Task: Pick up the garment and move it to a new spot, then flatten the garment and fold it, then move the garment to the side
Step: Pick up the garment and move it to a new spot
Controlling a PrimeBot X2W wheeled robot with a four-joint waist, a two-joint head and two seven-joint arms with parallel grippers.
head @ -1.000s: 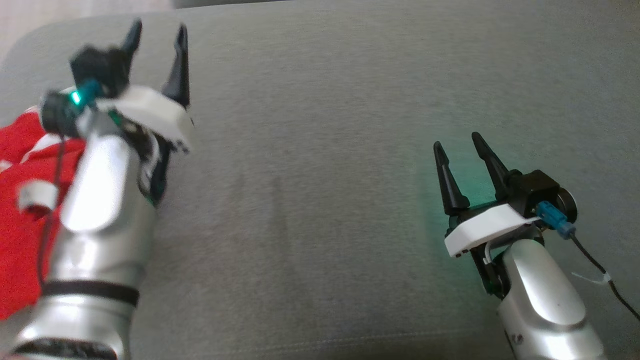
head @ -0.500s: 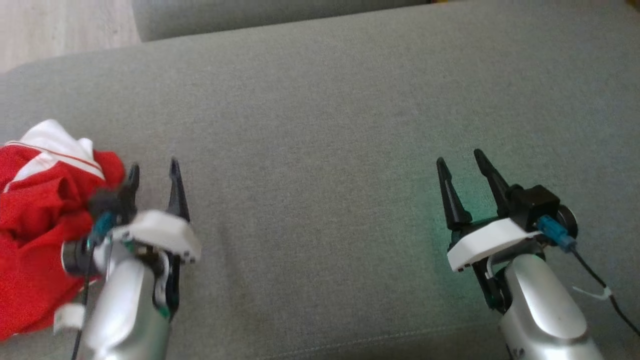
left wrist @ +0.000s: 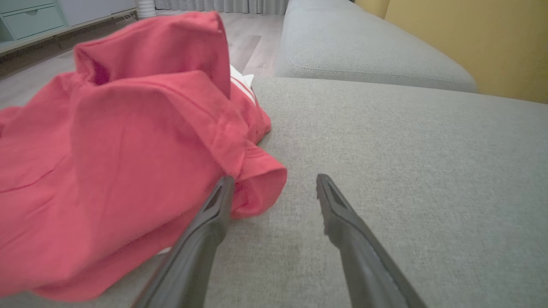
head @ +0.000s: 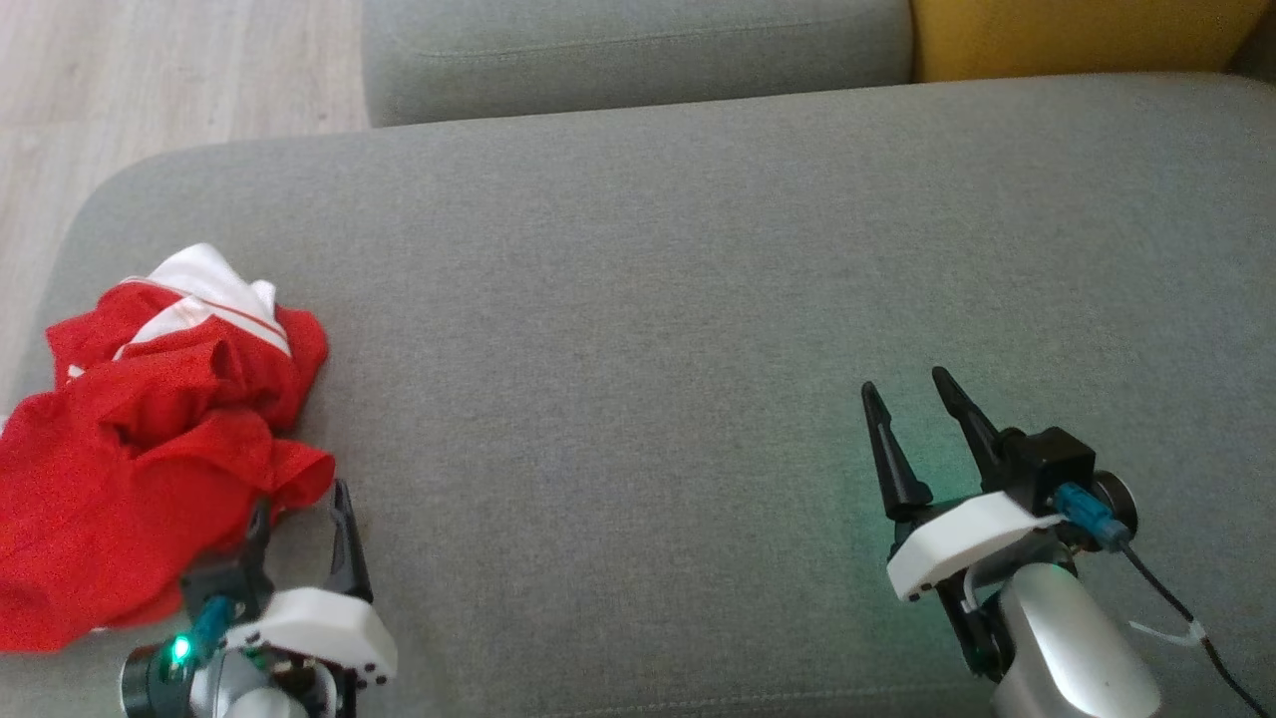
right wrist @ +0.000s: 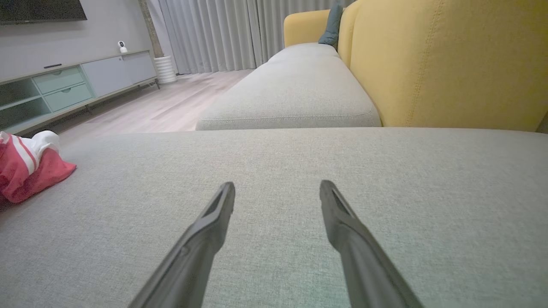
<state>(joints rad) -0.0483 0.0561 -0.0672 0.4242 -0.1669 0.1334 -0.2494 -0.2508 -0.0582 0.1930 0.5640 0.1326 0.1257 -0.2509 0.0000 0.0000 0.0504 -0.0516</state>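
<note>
A wide grey sofa seat (head: 638, 299) of coarse woven fabric spans the head view, with a second grey seat cushion (head: 638, 50) behind it and a yellow backrest (head: 1077, 35) at the far right. Pale wood floor (head: 150, 80) shows past the seat's rounded left end. In the right wrist view a low cabinet (right wrist: 64, 85) with pale green drawers stands along the wall, and grey curtains (right wrist: 222, 34) hang behind it. The garment (head: 130, 469) lies crumpled in a loose heap on the left end of the seat, close to its edge. It is bright red cloth, bunched into thick folds, and a white panel edged with thin red stripes sticks up at its far side. A rolled red hem or cuff juts out at the near right of the heap. Any label on it is too small or too buried in the folds to read. The right gripper (head: 904, 379) hovers low over bare seat at the lower right, well apart from the garment, its two dark fingers spread with nothing between them, and a green glow falls on the fabric beside it. The left gripper (head: 301, 499) sits at the lower left just beside the heap, fingers likewise spread and empty. One fingertip (left wrist: 225, 182) meets the jutting hem in the left wrist view, though actual contact cannot be told, and the other is over bare seat.
</note>
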